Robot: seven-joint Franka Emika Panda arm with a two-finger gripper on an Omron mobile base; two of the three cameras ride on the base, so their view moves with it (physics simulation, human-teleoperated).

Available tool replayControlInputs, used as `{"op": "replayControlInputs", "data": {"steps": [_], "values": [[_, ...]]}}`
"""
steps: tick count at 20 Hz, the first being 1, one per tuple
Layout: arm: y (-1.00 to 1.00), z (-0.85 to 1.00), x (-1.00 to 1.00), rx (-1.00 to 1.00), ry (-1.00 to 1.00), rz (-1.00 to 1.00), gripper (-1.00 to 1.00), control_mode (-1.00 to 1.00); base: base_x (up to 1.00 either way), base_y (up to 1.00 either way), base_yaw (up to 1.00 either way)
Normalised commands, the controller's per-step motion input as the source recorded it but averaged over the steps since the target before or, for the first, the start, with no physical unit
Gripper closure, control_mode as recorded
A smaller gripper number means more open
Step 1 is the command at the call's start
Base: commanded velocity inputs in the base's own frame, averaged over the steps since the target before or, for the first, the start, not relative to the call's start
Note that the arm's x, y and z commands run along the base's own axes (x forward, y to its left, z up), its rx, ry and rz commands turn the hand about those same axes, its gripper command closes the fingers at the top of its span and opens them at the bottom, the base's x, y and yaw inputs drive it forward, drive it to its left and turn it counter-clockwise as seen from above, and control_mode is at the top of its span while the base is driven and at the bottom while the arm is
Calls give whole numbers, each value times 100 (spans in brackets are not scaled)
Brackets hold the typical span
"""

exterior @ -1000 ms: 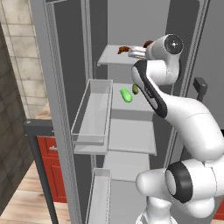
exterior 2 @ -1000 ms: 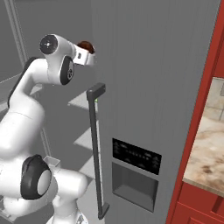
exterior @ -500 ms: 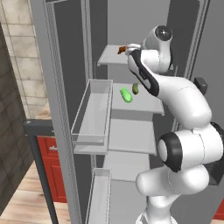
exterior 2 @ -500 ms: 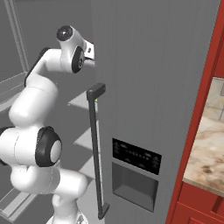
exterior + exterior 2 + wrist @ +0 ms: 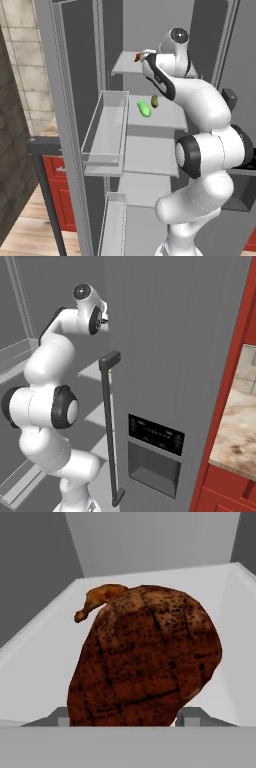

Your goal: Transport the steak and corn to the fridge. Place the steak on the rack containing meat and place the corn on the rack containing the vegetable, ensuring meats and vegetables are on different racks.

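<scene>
Steak (image 5: pixel 145 657) sits nearest my hand camera, one dark reddish-brown lump with charred grill lines, and my gripper (image 5: pixel 122 718) is clenched on it, a grey fingertip (image 5: pixel 192 717) showing at each lower side of the meat. Just behind the steak I count one more piece of meat, an orange-brown lump (image 5: pixel 100 598) peeking over its upper left edge. Both are above the same pale grey shelf, the rack containing meat (image 5: pixel 45 642), which spreads out below and beyond the steak toward the grey back wall.

From my left base camera, the steak (image 5: pixel 137 58) is hidden behind my gripper and arm, and the other piece of meat shows as a small brown speck on that top rack (image 5: pixel 125 67) inside the open fridge (image 5: pixel 75 100). One rack below the steak lie two green items side by side: one corn (image 5: pixel 144 108), bright and long, and one vegetable (image 5: pixel 155 101), shorter and darker, just beside it on the rack containing the vegetable (image 5: pixel 167 116). Further down I count two more bare shelves.
</scene>
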Motion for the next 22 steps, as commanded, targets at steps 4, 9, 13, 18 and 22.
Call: {"op": "replayControlInputs", "data": {"steps": [4,9,13,18,22], "values": [[-6,-28,41,0,6,0,100,-100,0,0,0],[-11,-31,41,0,8,0,100,-100,0,0,0],[-20,-17,45,0,10,0,100,-100,0,0,0],[-8,-25,54,0,1,0,100,-100,0,0,0],[-10,-37,56,0,0,0,100,-100,0,0,0]]}}
